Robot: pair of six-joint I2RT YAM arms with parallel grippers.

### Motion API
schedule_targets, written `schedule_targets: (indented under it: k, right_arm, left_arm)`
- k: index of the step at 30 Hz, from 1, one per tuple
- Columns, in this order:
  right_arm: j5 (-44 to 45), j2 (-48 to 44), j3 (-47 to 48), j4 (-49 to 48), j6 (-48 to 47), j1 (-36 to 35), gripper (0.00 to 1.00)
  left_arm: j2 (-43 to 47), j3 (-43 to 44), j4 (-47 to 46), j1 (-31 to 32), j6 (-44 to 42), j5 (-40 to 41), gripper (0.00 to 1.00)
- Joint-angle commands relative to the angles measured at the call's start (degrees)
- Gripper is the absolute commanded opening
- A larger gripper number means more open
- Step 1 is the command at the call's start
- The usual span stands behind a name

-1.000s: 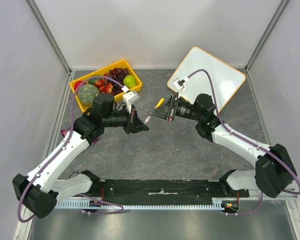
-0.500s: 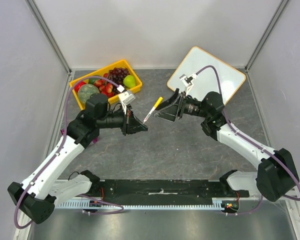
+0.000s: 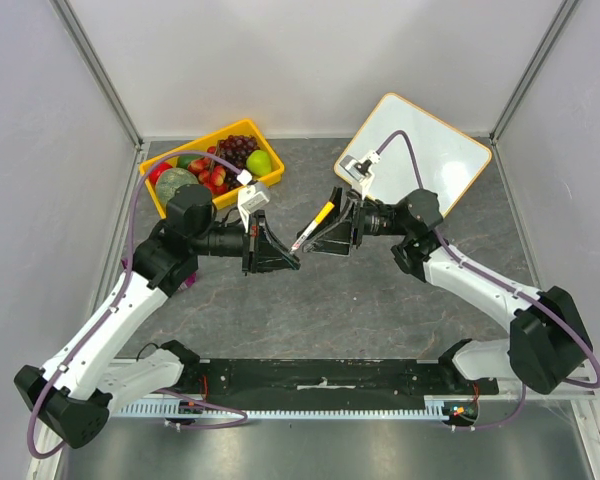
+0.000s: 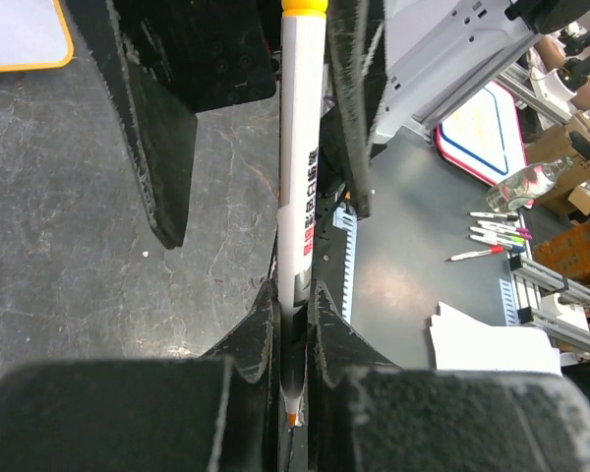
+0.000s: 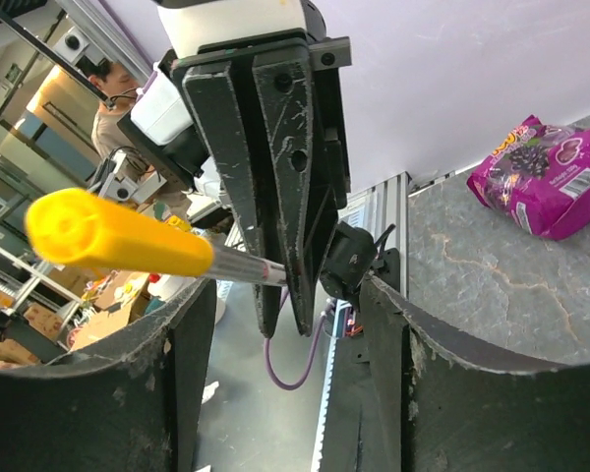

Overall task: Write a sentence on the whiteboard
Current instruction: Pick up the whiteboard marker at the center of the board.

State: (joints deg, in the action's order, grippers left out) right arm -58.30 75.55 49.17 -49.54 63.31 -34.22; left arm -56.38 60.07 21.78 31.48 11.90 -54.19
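The whiteboard lies at the back right, white with an orange-yellow rim; no writing shows on it, so the sentence is not in view. Its corner shows in the left wrist view. A white marker with a yellow cap hangs above mid-table between the arms. My left gripper is shut on its tip end, the orange nib poking out behind the fingers. My right gripper is open, its jaws standing wide around the marker's capped end without gripping it.
A yellow fruit crate with grapes, strawberries, a green apple and a melon stands at the back left, behind my left arm. A purple snack bag lies on the grey tabletop by the left arm. Grey walls enclose the table.
The two grippers have drawn close together again after parting half a second ago. My left fingers now clamp the marker's tip end, and my right jaws stand open around it.
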Motion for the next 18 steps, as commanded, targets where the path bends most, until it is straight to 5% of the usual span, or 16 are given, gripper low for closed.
schedule_targets:
  k: [1,14,18]
  right_arm:
    - [-0.59,1.27,2.95,-3.02,1.12,-0.32,0.66]
    - [-1.11,1.54,3.74,-3.81,1.47,-1.64,0.55]
    - [-1.2,1.79,3.83,-2.84,0.76,-2.17,0.45]
  left_arm:
    - [-0.31,1.89,-2.09,-0.11,-0.65,-3.99,0.02]
    - [-0.22,0.22,-1.48,-0.2,-1.09,-2.5,0.02]
    - [-0.75,-0.04,-1.48,-0.11,-1.18,-2.23,0.02]
